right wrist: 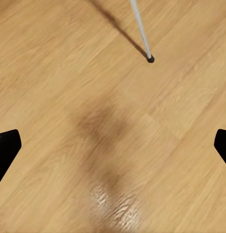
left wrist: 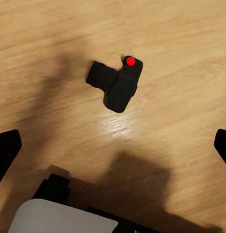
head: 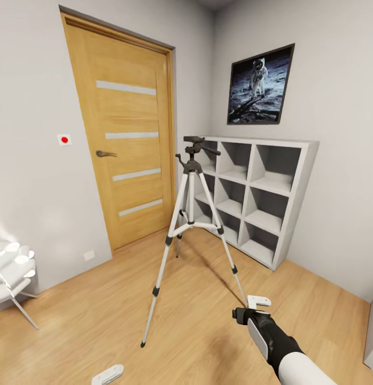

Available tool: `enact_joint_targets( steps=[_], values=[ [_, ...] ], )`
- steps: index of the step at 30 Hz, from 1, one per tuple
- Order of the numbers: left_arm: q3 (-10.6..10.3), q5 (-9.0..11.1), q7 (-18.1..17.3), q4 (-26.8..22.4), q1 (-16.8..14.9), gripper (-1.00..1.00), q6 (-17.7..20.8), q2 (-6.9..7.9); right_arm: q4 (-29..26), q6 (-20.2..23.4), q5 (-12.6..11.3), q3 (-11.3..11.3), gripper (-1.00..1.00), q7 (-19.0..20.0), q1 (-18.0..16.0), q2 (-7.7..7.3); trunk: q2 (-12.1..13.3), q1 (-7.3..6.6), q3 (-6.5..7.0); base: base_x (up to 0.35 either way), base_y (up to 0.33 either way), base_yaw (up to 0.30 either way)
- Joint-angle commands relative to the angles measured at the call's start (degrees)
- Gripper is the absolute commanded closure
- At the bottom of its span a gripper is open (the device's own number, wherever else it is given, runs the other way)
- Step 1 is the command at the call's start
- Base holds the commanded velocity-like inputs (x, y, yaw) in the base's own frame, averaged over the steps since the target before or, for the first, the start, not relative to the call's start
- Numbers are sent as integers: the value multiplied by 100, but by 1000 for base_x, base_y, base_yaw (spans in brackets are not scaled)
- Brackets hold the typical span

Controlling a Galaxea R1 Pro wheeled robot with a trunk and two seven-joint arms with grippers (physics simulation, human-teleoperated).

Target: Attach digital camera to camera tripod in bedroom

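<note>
Below, digital camera [left wrist: 117, 84] on wood floor [left wrist: 181, 43], camera tripod [head: 192, 214] standing ahead.

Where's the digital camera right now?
The digital camera lies on the wood floor in the left wrist view, between and ahead of the left gripper's open fingers, untouched.

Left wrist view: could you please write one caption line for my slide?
Digital camera, black with a red dot, lying on the light wood floor between the open left gripper's dark fingers.
</note>
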Motion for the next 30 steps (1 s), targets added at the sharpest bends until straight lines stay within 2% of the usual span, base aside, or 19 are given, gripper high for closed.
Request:
enact_joint_targets(
  steps=[1,9,30],
  values=[
    [13,61,42,-9,-2,-100,18,-4,-12,21,-61,-1,-100,-31,-2,5,-45,22,-25,0,0,0],
    [29,94,42,-9,-2,-100,18,4,-12,12,-56,-17,-100,-31,-2,32,-366,198,-168,0,0,0],
    [29,134,33,-9,-2,-100,18,31,-4,13,-56,-28,-100,-31,-2,-15,-1208,659,-545,0,0,0]
  ],
)
